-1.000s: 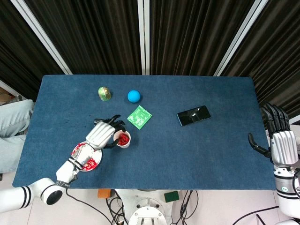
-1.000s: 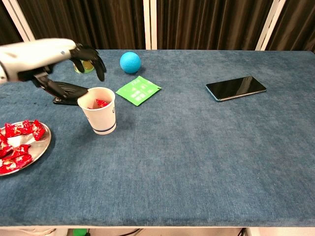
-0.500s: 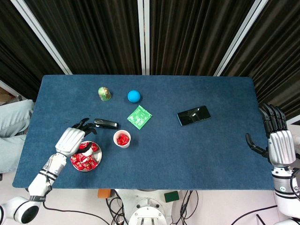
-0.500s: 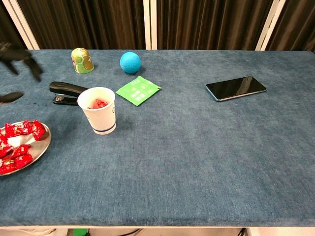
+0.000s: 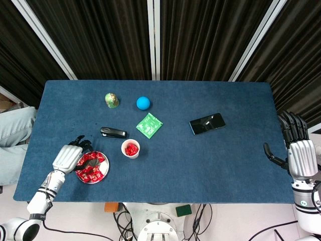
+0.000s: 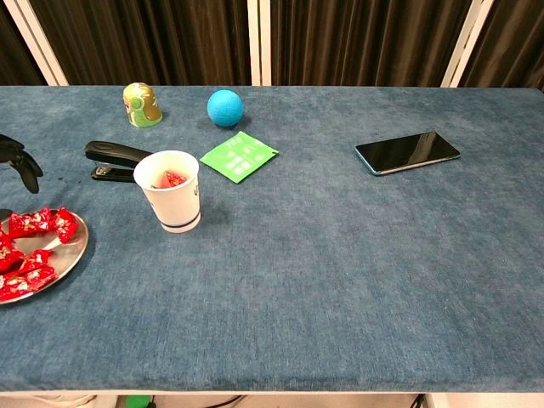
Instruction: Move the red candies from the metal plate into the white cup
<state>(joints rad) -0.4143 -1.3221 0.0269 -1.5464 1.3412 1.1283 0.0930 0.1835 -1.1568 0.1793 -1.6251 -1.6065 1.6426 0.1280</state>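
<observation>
From the head view, the left hand hovers at the left edge of the metal plate, fingers spread and reaching over the red candies; whether it's pinching one, I cannot tell. The white cup stands just right of the plate with red already inside, so some candies are in and a heap is left: partway through, I'd judge. The right hand waits off the table's right edge, fingers apart, empty.

Over to the chest view: only dark fingertips of the left hand show at the left border. One cup, one plate, maybe a dozen candies piled on it, too overlapped to count exactly. Also one stapler, one blue ball, one green packet, one phone, one small figurine.
</observation>
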